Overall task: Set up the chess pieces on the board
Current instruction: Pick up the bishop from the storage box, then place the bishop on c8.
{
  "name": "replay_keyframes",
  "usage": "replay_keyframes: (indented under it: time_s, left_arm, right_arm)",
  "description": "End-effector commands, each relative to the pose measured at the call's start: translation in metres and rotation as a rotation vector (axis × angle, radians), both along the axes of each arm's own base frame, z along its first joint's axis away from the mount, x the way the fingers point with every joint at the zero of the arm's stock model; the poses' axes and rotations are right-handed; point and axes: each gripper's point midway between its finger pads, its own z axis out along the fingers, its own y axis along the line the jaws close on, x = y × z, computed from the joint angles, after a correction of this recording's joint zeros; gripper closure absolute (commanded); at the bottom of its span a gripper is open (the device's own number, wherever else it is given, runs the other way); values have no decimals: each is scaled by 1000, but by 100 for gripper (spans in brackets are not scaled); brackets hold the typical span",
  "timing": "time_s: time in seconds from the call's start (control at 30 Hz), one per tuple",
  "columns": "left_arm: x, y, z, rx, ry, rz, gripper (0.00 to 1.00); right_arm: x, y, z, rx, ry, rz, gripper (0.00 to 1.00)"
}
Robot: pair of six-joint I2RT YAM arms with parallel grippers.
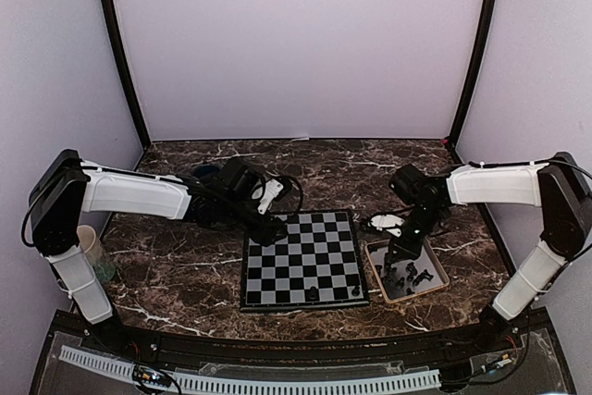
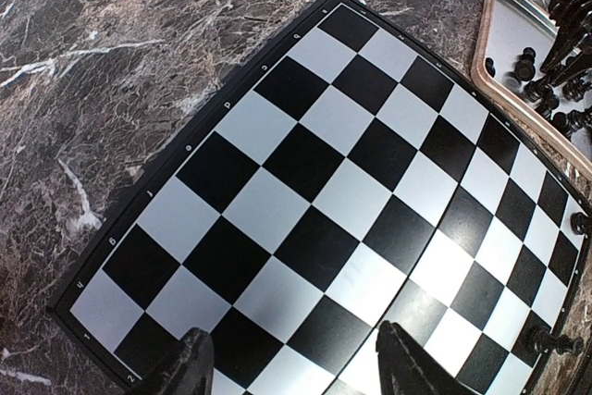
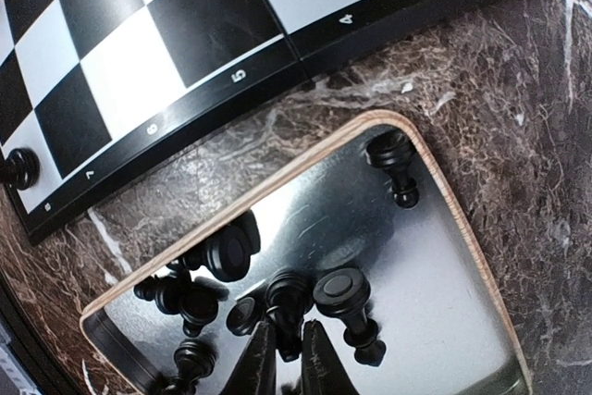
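left claw [image 2: 296,353]: mine, fingers spread wide with nothing between them, hovering over one edge of the board [image 2: 314,191].
right claw [image 3: 289,358]: mine, down in the tray [image 3: 370,121], fingers pinched onto a dark piece [image 3: 289,295].
chess pieces [image 3: 344,298]: most lie jumbled in the tray; an edge piece [image 3: 18,168] stands on the board's rim row.
board: flat on the marble surface [image 1: 185,265], tray just beside it.

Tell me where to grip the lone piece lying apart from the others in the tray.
Probably grip the lone piece by its narrow waist, fingers closing across its length, coming from above. It lies on its side close to the tray rim.
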Motion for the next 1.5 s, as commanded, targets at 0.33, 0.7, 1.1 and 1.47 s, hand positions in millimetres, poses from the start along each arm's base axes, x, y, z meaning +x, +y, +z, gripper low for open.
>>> replay_keyframes:
  time_s: [0.33, 0.7, 1.1, 1.47]
  left_arm:
    - [-4, 0, 1, -15, 0, 0, 38]
    - [-4, 1, 1, -27, 5, 20, 38]
    - [-11, 22, 8, -75, 5, 98, 38]
    - [-10, 51, 13, -98, -12, 171, 37]
  right_arm:
    - [1, 7, 31, 37, -29, 14, 93]
    - [-7, 32, 56, 108, -37, 87, 94]
    - [-34, 112, 62, 113, -8, 332, 94]
    - [-68, 124, 36, 13, 22, 469, 94]
